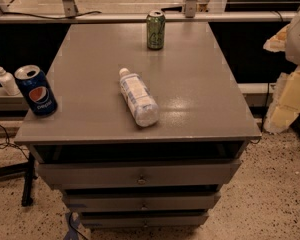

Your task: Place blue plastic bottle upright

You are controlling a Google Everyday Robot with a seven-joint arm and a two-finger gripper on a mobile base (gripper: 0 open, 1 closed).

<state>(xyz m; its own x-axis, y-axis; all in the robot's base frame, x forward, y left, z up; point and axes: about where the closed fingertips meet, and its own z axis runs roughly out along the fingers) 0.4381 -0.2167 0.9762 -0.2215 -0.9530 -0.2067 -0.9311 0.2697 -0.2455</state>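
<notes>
**One blue plastic bottle (138,98), flat out**

Lying sideways mid cabinet top (200,84), cap (124,73) pointing toward the back. Well apart from the gripper (289,96), off at the right edge past the cabinet. Not touching the bottle; fully open.

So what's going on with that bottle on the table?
Nothing is touching it. The blue plastic bottle lies on its side in the middle of the gray cabinet top, cap toward the back. The robot's gripper is at the right edge of the view. A green can stands at the back edge, a Pepsi can at the front left.
</notes>
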